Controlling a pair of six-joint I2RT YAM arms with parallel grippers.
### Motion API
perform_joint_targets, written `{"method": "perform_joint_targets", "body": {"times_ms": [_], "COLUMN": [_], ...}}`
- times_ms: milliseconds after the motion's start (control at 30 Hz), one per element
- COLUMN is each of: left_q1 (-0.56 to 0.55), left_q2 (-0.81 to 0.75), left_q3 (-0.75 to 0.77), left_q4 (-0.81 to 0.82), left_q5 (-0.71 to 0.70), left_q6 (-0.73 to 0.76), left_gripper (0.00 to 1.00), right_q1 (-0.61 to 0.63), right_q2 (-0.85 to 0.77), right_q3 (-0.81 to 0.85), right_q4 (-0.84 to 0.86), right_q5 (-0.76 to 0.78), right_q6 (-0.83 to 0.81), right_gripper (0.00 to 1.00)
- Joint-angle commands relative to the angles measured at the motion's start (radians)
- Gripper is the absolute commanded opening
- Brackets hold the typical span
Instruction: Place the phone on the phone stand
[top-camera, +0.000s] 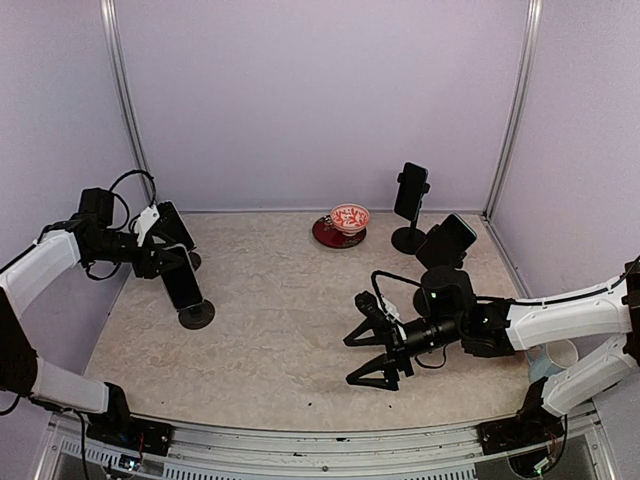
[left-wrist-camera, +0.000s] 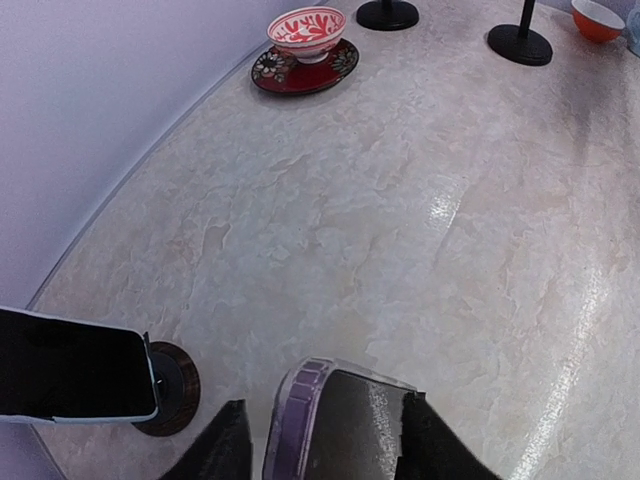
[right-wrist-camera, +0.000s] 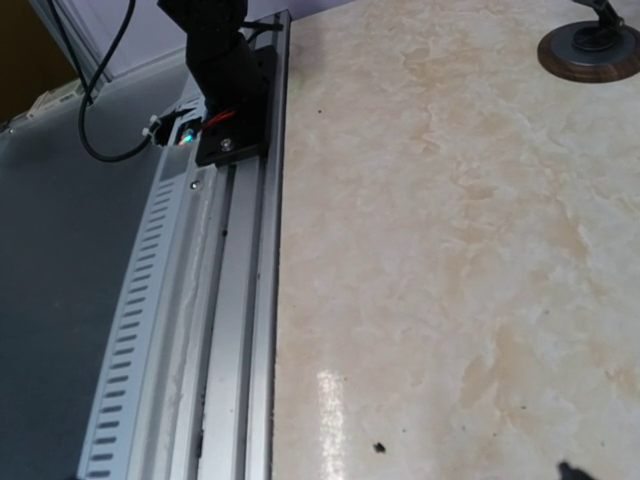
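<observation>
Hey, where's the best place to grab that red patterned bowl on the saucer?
Pinch the rim of the bowl from straight above, one finger inside: it sits upright and open-mouthed on the saucer, and its flared wall might slip from a side grip.

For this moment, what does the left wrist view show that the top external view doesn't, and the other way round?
Left wrist only: the purple case edge of the phone between the left pincer's fingers, and an orange bowl at the far edge. Top external only: the right pincer, wide open and empty, plus an upright phone and a tilted phone on the right-hand stands. Both: the red-patterned bowl on its dark plate, the phone at the left pincer, and the black phone on the neighbouring stand.
</observation>
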Motion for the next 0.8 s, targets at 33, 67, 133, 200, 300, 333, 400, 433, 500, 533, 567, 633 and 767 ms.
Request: {"method": "perform_joint_targets", "body": {"times_ms": [33, 67, 133, 200, 300, 333, 400, 433, 500, 533, 567, 633, 767], "left_q1": [-0.007, -0.007, -0.007, -0.008, -0.009, -0.009, -0.009, -0.008, -0.008, -0.008, -0.008, -0.012, -0.02], "left_q2": [-0.03, -0.031, -0.035, -0.042, -0.064, -0.076, -0.096, -0.103, -0.118, -0.123, -0.128, -0.132, -0.128], "left_q3": [-0.014, -0.015, -0.018, -0.02, -0.03, -0.033, -0.042, -0.047, -0.057, -0.061, -0.065, -0.067, -0.068], "left_q4": [0.028, 0.029, 0.033, 0.044, 0.063, 0.067, 0.077, 0.084, 0.094, 0.101, 0.107, 0.11, 0.109], "left_q5": [-0.011, -0.013, -0.021, -0.033, -0.045, -0.047, -0.049, -0.051, -0.06, -0.067, -0.069, -0.075, -0.091], "left_q6": [-0.02, -0.022, -0.028, -0.044, -0.072, -0.078, -0.085, -0.091, -0.102, -0.109, -0.114, -0.12, -0.118], "left_gripper": [0.99, 0.99, 0.99, 0.99, 0.99, 0.99, 0.99, 0.99, 0.99, 0.99, 0.99, 0.99, 0.99], "right_q1": [-0.012, -0.013, -0.013, -0.013, -0.013, -0.013, -0.013, -0.013, -0.012, -0.013, -0.013, -0.012, -0.012], "right_q2": [0.001, 0.001, 0.001, 0.001, 0.0, 0.0, 0.001, 0.002, 0.005, 0.008, 0.011, 0.019, 0.031], "right_q3": [-0.009, -0.009, -0.01, -0.01, -0.01, -0.01, -0.011, -0.011, -0.01, -0.01, -0.01, -0.007, -0.002], "right_q4": [0.018, 0.019, 0.018, 0.018, 0.018, 0.019, 0.02, 0.021, 0.022, 0.024, 0.027, 0.028, 0.029], "right_q5": [-0.012, -0.012, -0.012, -0.012, -0.012, -0.012, -0.013, -0.013, -0.013, -0.014, -0.015, -0.016, -0.023], "right_q6": [0.003, 0.004, 0.004, 0.004, 0.004, 0.004, 0.006, 0.006, 0.007, 0.008, 0.009, 0.01, 0.013], "right_gripper": [1.0, 1.0, 1.0, 1.0, 1.0, 1.0, 1.0, 1.0, 1.0, 1.0, 1.0, 1.0, 1.0]}}
